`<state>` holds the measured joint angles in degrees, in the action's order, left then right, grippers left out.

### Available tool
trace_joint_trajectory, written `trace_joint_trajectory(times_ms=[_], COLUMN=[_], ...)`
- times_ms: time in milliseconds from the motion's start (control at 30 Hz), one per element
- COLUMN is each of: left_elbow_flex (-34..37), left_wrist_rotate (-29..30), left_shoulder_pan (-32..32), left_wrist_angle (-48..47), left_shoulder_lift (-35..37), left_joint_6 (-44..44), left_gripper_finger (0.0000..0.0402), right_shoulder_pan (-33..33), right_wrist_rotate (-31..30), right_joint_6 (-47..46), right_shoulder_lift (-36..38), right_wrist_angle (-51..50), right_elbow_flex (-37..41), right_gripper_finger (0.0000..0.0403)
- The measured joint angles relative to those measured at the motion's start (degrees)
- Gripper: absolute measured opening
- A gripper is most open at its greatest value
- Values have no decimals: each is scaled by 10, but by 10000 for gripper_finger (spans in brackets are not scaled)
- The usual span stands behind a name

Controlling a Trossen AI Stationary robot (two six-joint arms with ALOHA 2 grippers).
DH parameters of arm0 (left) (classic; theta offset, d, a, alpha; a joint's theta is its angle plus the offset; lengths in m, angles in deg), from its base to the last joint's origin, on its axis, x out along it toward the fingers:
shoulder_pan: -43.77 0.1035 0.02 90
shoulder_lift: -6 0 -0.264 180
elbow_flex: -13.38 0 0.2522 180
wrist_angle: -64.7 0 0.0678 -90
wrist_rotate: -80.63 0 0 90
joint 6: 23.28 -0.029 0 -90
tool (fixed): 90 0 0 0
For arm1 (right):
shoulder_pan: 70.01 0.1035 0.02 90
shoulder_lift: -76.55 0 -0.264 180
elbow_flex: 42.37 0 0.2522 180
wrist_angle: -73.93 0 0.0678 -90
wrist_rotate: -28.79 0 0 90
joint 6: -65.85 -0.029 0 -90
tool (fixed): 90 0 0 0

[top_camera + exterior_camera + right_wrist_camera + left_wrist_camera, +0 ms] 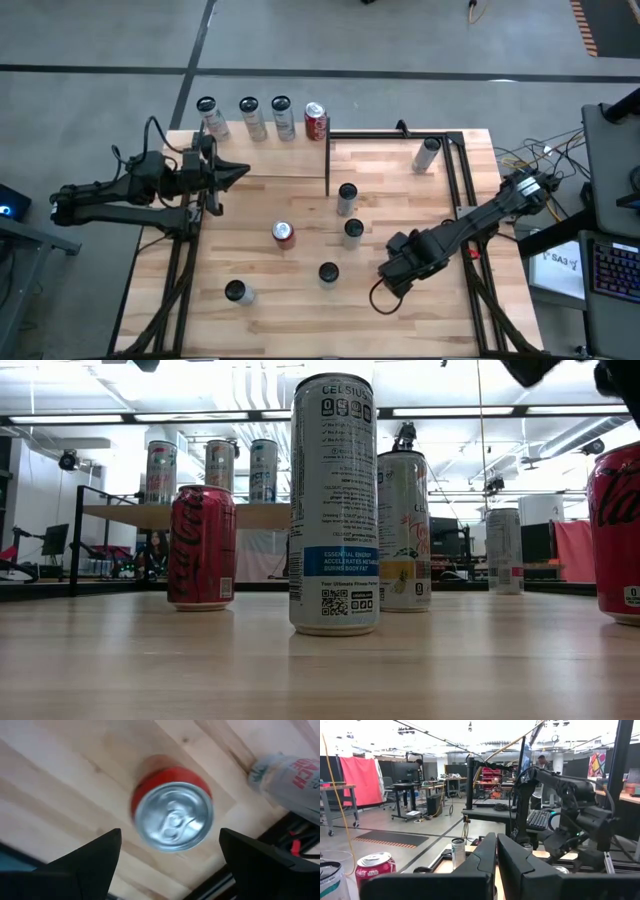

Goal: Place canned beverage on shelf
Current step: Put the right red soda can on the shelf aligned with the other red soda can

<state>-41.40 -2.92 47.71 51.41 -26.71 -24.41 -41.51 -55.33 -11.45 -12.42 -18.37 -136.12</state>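
Note:
The shelf (268,160) stands at the table's far left and carries three slim cans (250,117) and a red can (316,121) along its far edge. My left gripper (236,172) is shut and empty above the shelf's near part; its closed fingers show in the left wrist view (496,857). My right gripper (390,275) is open at the near right of the table, pointing down over an upright red can (172,815). Its fingers stand on either side of the can's top without touching it. My gripper hides that can in the high view; it shows at the right edge of the low view (618,530).
Another red can (284,233) and several slim cans (347,197) (353,232) (328,272) (238,292) stand about the table's middle and near part. One slim can (427,153) is at the far right. A slim can (285,775) is close beside the red can under my right gripper.

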Motion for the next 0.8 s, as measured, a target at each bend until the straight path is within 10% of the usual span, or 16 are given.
trace_joint_trajectory(times_ms=[800], left_elbow_flex=[0], left_wrist_rotate=[0], left_shoulder_pan=[0], left_wrist_angle=[0], left_shoulder_lift=[0], left_joint_6=[-9], left_gripper_finger=[0], right_shoulder_pan=[-3], right_wrist_rotate=[-31], right_joint_6=[30], right_shoulder_lift=[-2], right_wrist_angle=[95], right_elbow_flex=[90], right_gripper_finger=[320])
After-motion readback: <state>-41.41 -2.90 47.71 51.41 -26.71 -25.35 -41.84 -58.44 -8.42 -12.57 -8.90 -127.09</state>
